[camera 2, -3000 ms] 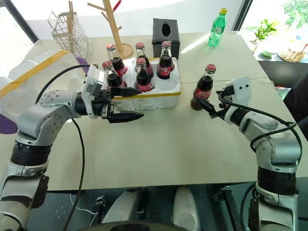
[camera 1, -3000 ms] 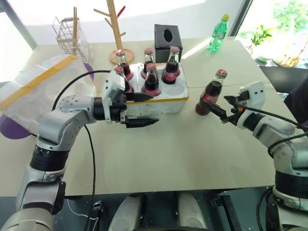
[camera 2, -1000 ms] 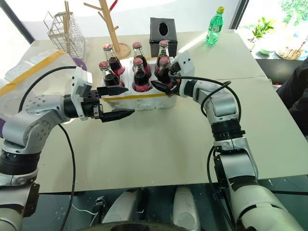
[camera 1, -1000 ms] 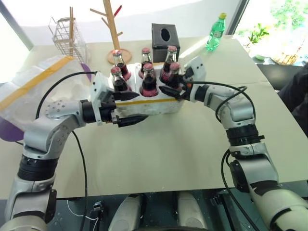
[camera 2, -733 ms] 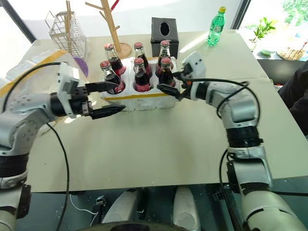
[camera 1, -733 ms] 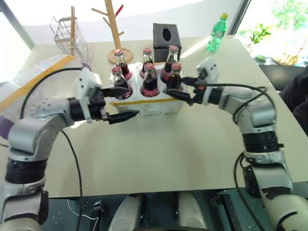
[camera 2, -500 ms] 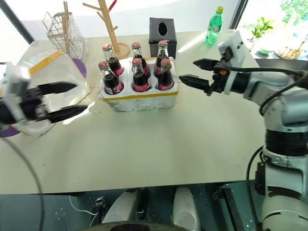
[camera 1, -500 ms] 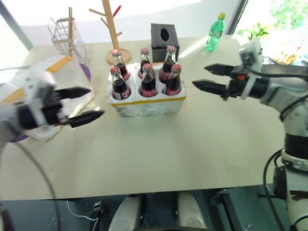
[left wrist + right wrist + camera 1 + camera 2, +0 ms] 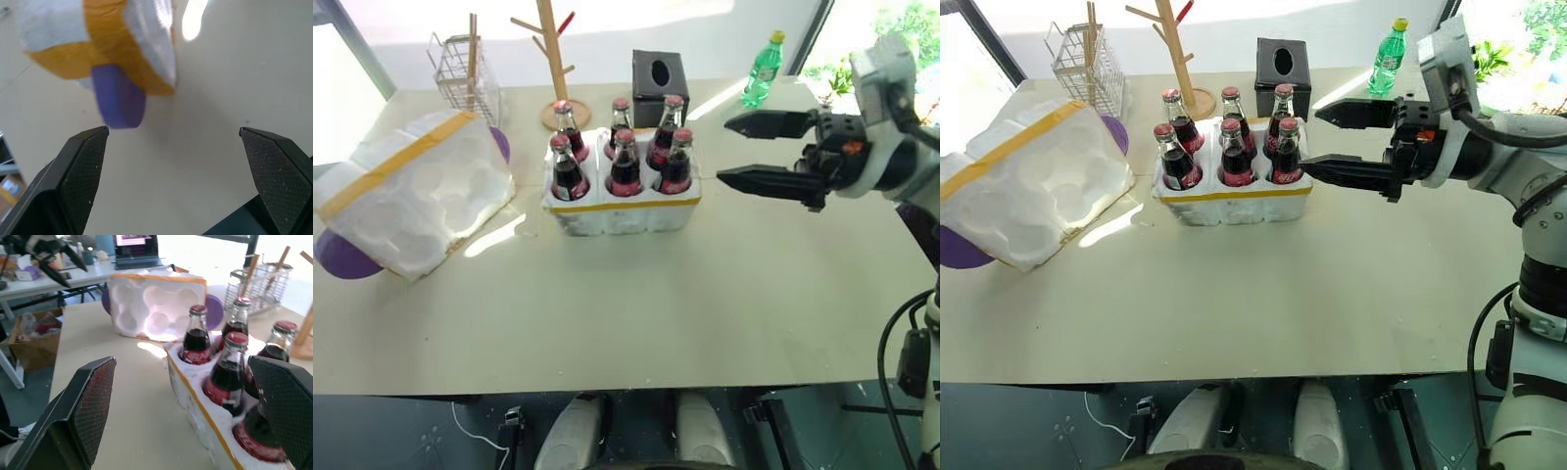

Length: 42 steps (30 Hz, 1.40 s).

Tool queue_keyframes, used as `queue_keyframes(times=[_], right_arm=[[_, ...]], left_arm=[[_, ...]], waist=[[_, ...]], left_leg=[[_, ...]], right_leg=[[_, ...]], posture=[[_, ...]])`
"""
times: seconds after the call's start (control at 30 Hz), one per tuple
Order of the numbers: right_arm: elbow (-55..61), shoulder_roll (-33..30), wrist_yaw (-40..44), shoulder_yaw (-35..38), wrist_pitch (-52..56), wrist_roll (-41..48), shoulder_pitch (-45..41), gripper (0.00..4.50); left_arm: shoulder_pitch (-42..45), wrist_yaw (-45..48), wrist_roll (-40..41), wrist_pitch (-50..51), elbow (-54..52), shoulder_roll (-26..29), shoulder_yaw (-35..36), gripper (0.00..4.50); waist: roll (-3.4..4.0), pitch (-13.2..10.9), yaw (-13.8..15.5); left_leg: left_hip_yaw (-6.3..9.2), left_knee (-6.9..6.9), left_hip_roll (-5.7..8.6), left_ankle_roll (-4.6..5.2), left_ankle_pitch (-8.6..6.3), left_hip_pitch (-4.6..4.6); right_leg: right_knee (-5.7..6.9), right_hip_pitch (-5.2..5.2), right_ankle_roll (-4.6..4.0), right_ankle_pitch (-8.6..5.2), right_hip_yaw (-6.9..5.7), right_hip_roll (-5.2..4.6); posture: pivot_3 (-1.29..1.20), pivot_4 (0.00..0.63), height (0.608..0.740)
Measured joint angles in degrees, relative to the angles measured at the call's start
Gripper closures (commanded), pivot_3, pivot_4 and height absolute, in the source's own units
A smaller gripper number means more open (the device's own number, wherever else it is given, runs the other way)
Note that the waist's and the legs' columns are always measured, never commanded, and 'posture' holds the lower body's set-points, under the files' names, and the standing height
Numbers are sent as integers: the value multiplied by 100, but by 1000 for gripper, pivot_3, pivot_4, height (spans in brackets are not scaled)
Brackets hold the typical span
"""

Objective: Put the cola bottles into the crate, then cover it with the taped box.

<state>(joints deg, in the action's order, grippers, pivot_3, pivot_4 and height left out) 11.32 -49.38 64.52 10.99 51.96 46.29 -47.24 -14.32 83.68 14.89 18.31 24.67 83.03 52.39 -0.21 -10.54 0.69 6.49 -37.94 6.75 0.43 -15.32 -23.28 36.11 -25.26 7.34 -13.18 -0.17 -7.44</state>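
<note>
Table [image 9: 636, 294]: six bottles [image 9: 625, 164] seated in crate [image 9: 625, 208]. Box [image 9: 411, 191] lies tilted, well left of crate, near left gripper [image 9: 173, 147], jaws spread. Right gripper [image 9: 754, 152] spread, empty, beside crate's right.

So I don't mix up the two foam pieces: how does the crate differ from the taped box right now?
The crate is a low block standing flat, with six cola bottles upright in its holes; the taped box is larger, tipped on its side, its moulded hollows empty. The crate's yellow band is thin, the taped box's wide. Both are white foam on the table.
</note>
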Motion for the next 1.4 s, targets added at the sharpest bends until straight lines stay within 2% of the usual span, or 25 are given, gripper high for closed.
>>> queue_keyframes(times=[0.07, 0.1, 0.23, 0.3, 0.43, 0.57, 0.87, 0.97, 1.07, 1.13, 1.17, 1.4], right_arm=[[-48, -5, 30, -87, -31, -6, -48, 71], [-87, 1, 41, -131, -57, -10, -63, 71], [-147, -44, 4, -143, -109, -34, -10, 71], [-134, -75, -36, -124, -113, -34, 21, 71], [3, -156, -172, -25, -85, 12, 181, 71], [169, -327, -264, 108, 29, 117, 338, 71], [382, -568, -443, 383, 247, 475, 373, 71], [444, -571, -526, 384, 273, 565, 418, 0], [479, -578, -587, 385, 273, 634, 426, 0], [486, -601, -610, 385, 273, 660, 470, 0], [486, -623, -617, 385, 276, 677, 499, 0], [527, -824, -563, 389, 204, 670, 816, 0]], left_arm=[[845, -2, -50, -423, 821, 303, -851, 0], [1558, -7, -102, -631, 1225, 331, -1482, 0], [4001, 2, -775, -1076, 2454, 52, -3473, 0], [4930, 46, -1218, -1207, 2998, -143, -4168, 0], [6224, 3, -1941, -1435, 3884, -524, -5017, 0], [6904, 0, -2430, -1529, 4476, -919, -5513, 0], [7150, -445, -2836, -1759, 4942, -1235, -5827, 0], [7150, -504, -2834, -1768, 4951, -1266, -5822, 742], [7150, -502, -2827, -1766, 4959, -1280, -5818, 2342], [7150, -504, -2822, -1766, 4962, -1283, -5815, 3190], [7150, -498, -2822, -1765, 4968, -1288, -5816, 3830], [7150, -772, -2798, -2073, 4939, -1358, -5754, 3830]], waist=[[1, 0, -14], [4, -1, -21], [-2, -4, -50], [-9, -3, -71], [-17, 1, -143], [-20, 0, -168], [-20, 1, -170], [-20, 1, -156], [-20, 1, -150], [-20, 1, -150], [-20, 1, -150], [-21, 1, -136]], left_leg=[[-4, 0, 3, 5, -3, -2], [-5, 1, 7, 7, -5, -2], [-8, -2, 6, 6, -3, -11], [-11, -10, 5, -1, 1, -12], [-14, -17, 8, -12, 9, -11], [-15, -20, 7, 12, -5, -11], [-18, -22, 4, 16, -6, -10], [-18, -25, 4, 15, -6, -9], [-18, -27, 4, 15, -6, -9], [-18, -27, 4, 15, -6, -8], [-18, -27, 5, 15, -6, -8], [-16, -30, 4, 15, -6, -8]], right_leg=[[-1, -3, 2, 2, 1, -2], [4, -5, 5, 3, 2, -6], [15, -15, 6, 4, 1, 2], [19, -16, 7, 5, 0, 6], [23, -12, 13, 8, 0, 3], [25, -14, 14, 8, 0, 5], [27, -15, 14, 8, 1, 4], [30, -15, 14, 8, 1, 4], [32, -14, 14, 8, 1, 4], [35, -14, 14, 8, 1, 4], [36, -15, 14, 8, 1, 4], [42, -14, 14, 8, 1, 4]], posture=[[0, 150, 740], [0, 150, 740], [0, 150, 740], [0, 150, 740], [0, 150, 740], [0, 150, 740], [0, 150, 740], [0, 150, 740], [0, 150, 740], [0, 150, 740], [0, 150, 740], [0, 150, 740]])
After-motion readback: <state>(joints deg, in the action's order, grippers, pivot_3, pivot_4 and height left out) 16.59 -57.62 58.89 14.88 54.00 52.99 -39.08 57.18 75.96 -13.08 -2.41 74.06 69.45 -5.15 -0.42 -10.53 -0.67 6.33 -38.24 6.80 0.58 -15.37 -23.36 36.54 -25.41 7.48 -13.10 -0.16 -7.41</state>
